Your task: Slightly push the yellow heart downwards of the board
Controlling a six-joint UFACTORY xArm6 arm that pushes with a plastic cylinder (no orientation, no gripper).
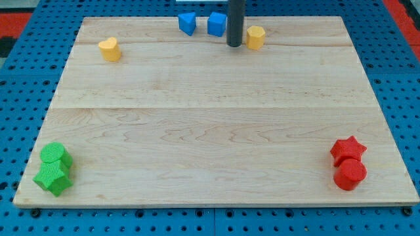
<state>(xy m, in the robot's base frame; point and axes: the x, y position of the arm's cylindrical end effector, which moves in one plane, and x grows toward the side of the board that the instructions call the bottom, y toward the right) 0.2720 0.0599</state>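
The yellow heart [109,48] lies near the board's top left. My tip [234,44] is at the top middle of the board, far to the right of the heart. It stands between a blue cube [216,23] on its left and a yellow hexagonal block [255,37] on its right, close to both. I cannot tell if it touches either. A second blue block [188,23] lies left of the cube.
A green round block [56,155] and a green star [54,177] sit at the bottom left corner. A red star [348,149] and a red round block [350,174] sit at the bottom right. The wooden board [210,131] rests on a blue pegboard.
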